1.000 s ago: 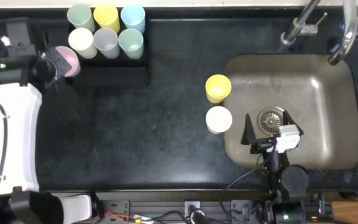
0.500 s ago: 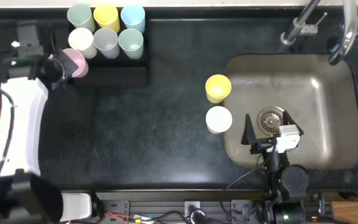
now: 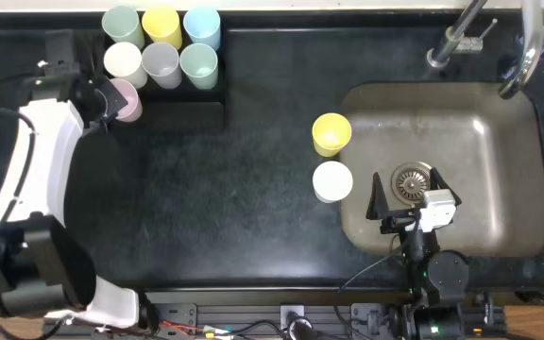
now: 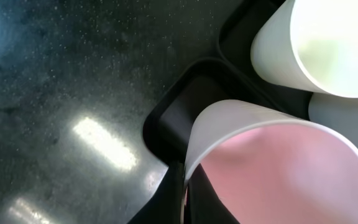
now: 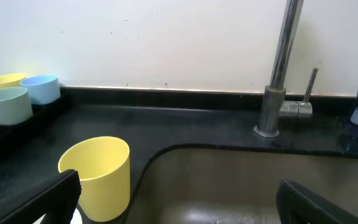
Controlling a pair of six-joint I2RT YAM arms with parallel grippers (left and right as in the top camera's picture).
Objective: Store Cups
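Over at the counter's [image 3: 234, 208] back left corner, the left gripper [image 3: 99, 100] is pinched tight on the rim of a pink cup [image 3: 126, 99]. It holds the cup at the left end of the black tray [image 3: 192, 115], over the tray's bare front row and just beside a white cup [image 3: 124, 60]. Six cups fill the tray's two back rows. A yellow cup [image 3: 331, 132] and another white one [image 3: 331, 180] stand on the counter at the left rim of the sink [image 3: 499, 217], close together. The right gripper [image 3: 406, 187] is held level above the sink near the drain [image 3: 411, 178], fingers spread wide with nothing between them. The tap [image 5: 277, 81] stands at the sink's back edge.
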